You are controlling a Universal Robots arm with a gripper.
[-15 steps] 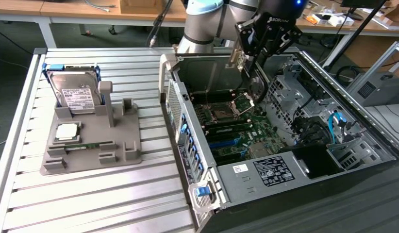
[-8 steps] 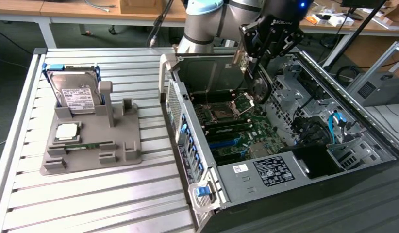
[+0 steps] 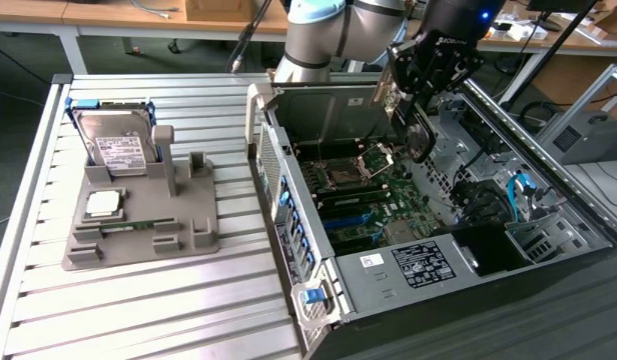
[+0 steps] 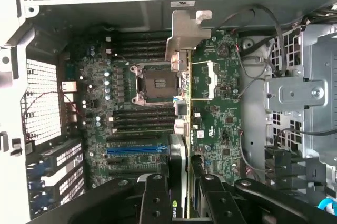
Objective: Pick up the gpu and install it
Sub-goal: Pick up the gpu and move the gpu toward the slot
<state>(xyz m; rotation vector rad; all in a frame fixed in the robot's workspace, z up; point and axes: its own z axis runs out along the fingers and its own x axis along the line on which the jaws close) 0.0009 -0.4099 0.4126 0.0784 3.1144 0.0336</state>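
The fingers point(image 4: 154, 200) are gripping the gpu point(image 4: 181, 150) edge-on, its long axis roughly level above the motherboard point(image 3: 361, 204) in the open case point(image 3: 389, 281).

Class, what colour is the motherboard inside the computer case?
Green; the motherboard shows best in the wrist view.

A robotics lab: opened computer case point(image 3: 428, 262), slatted metal table point(image 3: 138, 300), workbenches point(image 3: 118, 15) behind.

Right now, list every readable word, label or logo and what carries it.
No text reads clearly.
Green eye-shaped logo, no letters: thin dark gpu, gripped by the black gripper.
White lettering on that gripper: blurred.
White label, boxy silver hard drive: too small.
Black label, grey computer case: too small.
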